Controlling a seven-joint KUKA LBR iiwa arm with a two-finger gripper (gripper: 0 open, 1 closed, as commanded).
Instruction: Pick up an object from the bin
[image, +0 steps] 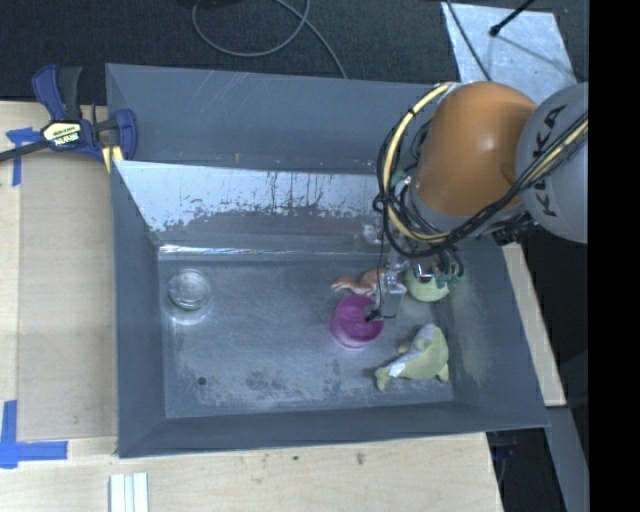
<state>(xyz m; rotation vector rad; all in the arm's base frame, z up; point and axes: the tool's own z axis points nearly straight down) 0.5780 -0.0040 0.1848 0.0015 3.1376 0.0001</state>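
My gripper (385, 292) hangs under the orange wrist cover at the bin's right-middle, its tip right at the upper right edge of a round magenta cup-like thing (352, 320). A small orange-pink piece (354, 287) lies just left of the gripper, touching the magenta thing's top. A pale green round thing (430, 290) sits just right of the gripper, partly hidden by the cables. A yellow-green soft thing with a white part (418, 362) lies below and to the right, near the front wall.
A clear round glass or lid (188, 291) rests at the left of the bin floor, far from the gripper. The arm and its cable loops cover the bin's upper right corner.
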